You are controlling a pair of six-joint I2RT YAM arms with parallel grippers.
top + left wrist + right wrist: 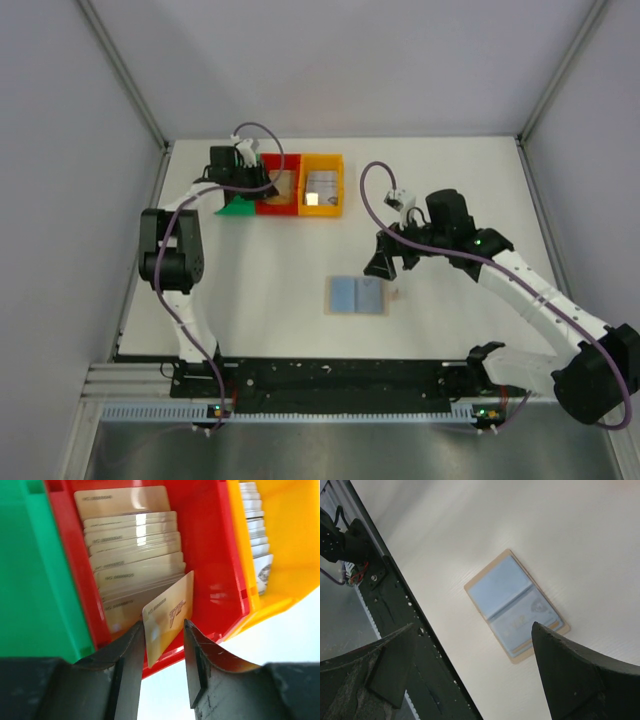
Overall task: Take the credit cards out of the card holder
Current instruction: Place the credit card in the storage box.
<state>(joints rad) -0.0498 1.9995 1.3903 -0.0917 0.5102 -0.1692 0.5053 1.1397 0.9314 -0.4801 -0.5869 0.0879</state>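
Two claws, two jobs. We are seeing left gripper (163, 624) hovering over red bin (210, 555) at far left, jaws apart, tan card (167, 612) leaning loose between them. We are judging it dropped there to join matching tan stack; silver cards (257, 540) are lying in orange bin (292, 545). Right gripper (383, 268) is hanging spread wide, empty, above card holder (356, 295), which is lying open mid-table, one card seemingly sitting in pocket.

Foreground: left tool (162, 624), jaws parted, one tan credit card (169, 612) standing tilted between them, its lower end in the red bin (210, 555). Same bin: overlapping stack of tan credit cards (132, 550). Right: orange bin (295, 540) holding silver credit cards (257, 545). Left: green bin (30, 580). Lower right: white table (280, 640).
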